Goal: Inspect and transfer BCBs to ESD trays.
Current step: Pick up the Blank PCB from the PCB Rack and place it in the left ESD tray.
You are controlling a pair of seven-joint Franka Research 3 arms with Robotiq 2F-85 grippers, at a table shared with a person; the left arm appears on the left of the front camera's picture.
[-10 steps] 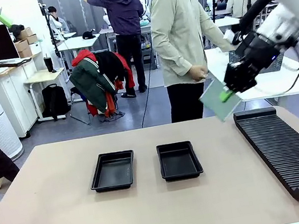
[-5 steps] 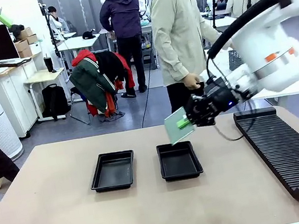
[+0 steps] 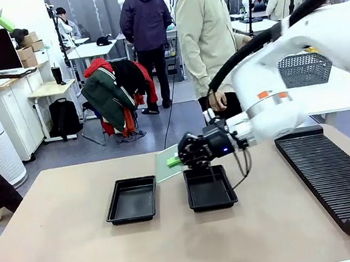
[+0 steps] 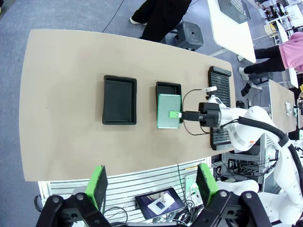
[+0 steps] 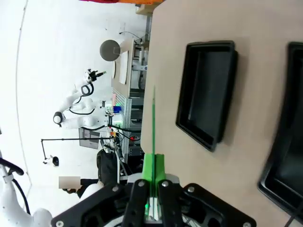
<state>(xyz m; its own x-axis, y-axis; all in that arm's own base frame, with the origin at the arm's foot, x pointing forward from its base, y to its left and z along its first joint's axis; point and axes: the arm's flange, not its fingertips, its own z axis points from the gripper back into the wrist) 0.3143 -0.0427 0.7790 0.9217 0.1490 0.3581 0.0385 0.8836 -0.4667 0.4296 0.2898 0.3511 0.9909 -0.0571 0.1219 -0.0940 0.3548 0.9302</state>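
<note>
Between the pads of the right tool (image 3: 176, 161) a BCB (image 3: 164, 167) sits clamped by one edge. It juts out ahead of the fingertips, roughly level and clear of the desk (image 3: 68, 258). Just below and behind the tool's tip lies the near tray (image 3: 210, 188). Ahead of the tip, past the board's free edge, lies the far tray (image 3: 131, 200). From the left wrist the board overlaps the near tray, while from the front it pokes toward the gap between the two, so I cannot tell whether it hangs squarely over either. Both trays look bare, so by my reading no board has been laid down yet. This one is in transit, with lowering and release left to do. Behind the tool, along its arm, the rack (image 3: 342, 176) lies well apart from the trays; whether its slots hold more boards I cannot tell. The left tool (image 4: 151, 187) hangs high above the desk with its pads wide apart, holding nothing.
</note>
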